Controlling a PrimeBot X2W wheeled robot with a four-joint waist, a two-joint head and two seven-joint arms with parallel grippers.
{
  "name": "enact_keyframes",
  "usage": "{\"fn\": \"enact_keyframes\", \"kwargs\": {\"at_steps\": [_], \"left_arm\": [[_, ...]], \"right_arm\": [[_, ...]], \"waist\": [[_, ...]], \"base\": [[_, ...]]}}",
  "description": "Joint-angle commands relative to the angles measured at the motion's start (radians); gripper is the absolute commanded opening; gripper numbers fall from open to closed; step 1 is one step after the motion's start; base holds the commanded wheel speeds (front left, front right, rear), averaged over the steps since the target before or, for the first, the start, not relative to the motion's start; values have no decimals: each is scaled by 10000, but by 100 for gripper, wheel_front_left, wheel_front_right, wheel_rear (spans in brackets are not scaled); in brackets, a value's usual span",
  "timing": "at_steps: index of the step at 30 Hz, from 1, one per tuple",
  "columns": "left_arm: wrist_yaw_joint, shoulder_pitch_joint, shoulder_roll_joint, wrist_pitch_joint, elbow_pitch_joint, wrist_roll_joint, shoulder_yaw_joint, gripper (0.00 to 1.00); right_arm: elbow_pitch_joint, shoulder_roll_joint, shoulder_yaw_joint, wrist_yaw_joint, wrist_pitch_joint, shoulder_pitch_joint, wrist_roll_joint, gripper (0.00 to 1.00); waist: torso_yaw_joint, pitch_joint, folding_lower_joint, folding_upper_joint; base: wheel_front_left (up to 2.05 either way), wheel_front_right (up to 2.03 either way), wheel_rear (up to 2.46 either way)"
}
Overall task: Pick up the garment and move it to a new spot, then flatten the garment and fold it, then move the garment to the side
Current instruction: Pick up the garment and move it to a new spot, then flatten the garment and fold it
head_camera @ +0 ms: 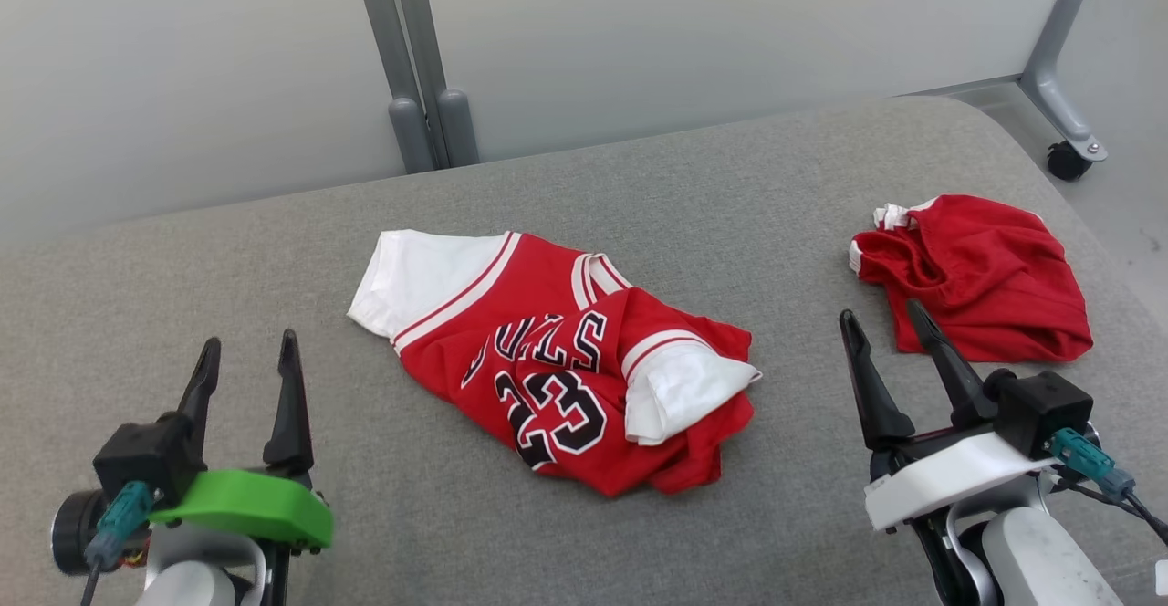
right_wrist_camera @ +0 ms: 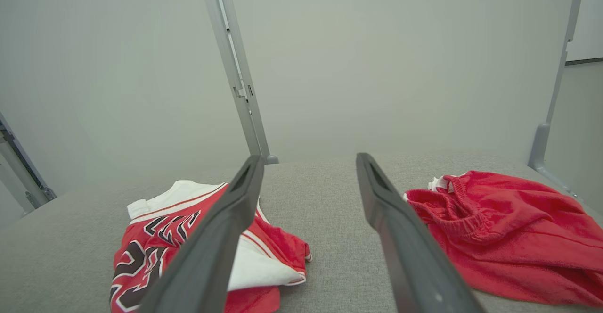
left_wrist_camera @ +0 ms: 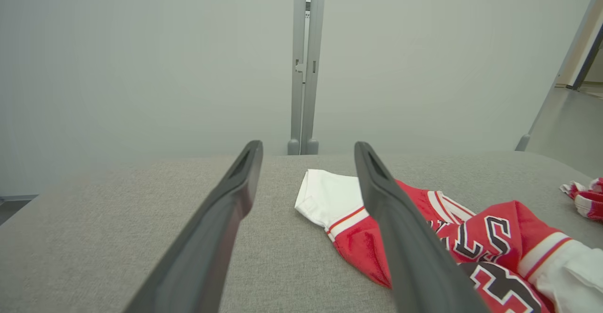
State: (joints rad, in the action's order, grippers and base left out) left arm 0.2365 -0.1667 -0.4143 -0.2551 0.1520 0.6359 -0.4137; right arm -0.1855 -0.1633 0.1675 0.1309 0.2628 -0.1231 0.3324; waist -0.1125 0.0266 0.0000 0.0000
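Grey fabric table, pale wall panels behind. My left gripper and right gripper are both spread wide and empty. Jersey lies crumpled mid-table between them. Second red garment sits just beyond my right fingers.

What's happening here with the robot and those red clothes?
Nothing is being held right now. A crumpled red jersey lies in the middle of the grey padded table, one white sleeve folded over its front. The left gripper and right gripper hover on either side of it, jaws open and empty. A second red garment lies bunched just beyond the right gripper, apart from the jersey.
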Motion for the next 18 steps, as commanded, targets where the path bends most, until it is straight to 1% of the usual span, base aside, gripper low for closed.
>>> {"fn": "enact_keyframes", "kwargs": {"at_steps": [1,4,6,10,18], "left_arm": [[140,415,-31,-64,-250,-29,205,100],[287,1137,86,-106,-830,-256,670,100],[265,1589,240,-102,-1113,-440,928,100],[4,1953,535,-108,-1433,-761,1211,100],[-436,1949,1003,-103,-1381,-1238,1574,100]], "right_arm": [[48,-16,-67,-3,26,161,-38,100],[85,-60,-183,-3,26,224,-28,100],[77,-92,-268,-3,26,295,-25,100],[40,-98,-261,-3,26,318,-29,100],[15,-103,-150,-3,26,129,-31,100]], "waist": [[24,-7,0,0],[78,-31,0,0],[124,-51,0,0],[201,-96,0,0],[225,-160,0,0]], "base": [[0,0,0],[0,0,0],[0,0,0],[0,0,0],[0,0,0]]}}
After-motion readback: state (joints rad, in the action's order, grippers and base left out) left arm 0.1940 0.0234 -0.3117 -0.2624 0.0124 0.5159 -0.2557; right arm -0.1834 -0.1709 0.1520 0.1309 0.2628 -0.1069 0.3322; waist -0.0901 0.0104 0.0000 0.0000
